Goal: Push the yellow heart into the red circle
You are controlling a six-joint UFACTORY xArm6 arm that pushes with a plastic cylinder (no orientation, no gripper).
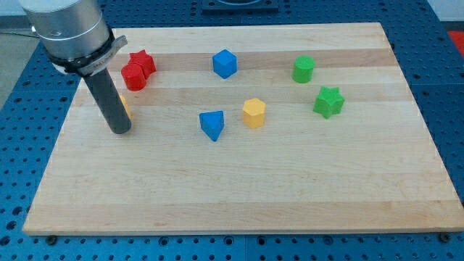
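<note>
A pale wooden board [239, 188] lies on a blue perforated table [446, 87]. The arm carries no pincer, so there is nothing to spread or press together — it ends in a straight dark rod. My tip [120, 132] rests on the board near its left edge.

Eight blocks can be counted, two of each colour.

Red, two: a red star [143, 61] near the view's top left, and a red circle [133, 76] touching it on its lower left side. The circle sits just to the right of the rod's upper part.

Blue, two: a blue cube [225, 63] near the top middle, and a blue triangle [212, 124] lower down, near the board's centre.

Green, two: a green cylinder-like block [304, 69] toward the top right, and a green star [328, 101] just below and to the right of it, apart from it.

Yellow, two: a yellow hexagon-like block [254, 112] just right of the blue triangle, not touching it, and the yellow heart [125, 104].

The yellow heart is almost wholly hidden — only a thin yellow sliver shows at the rod's right edge, a little above my tip and below the red circle. Its shape cannot be made out from that sliver, and whether it touches the rod or the circle cannot be told.

The arm's grey metal housing [65, 29] is cut off by the view's top left corner. The blue table is cropped on all sides.
</note>
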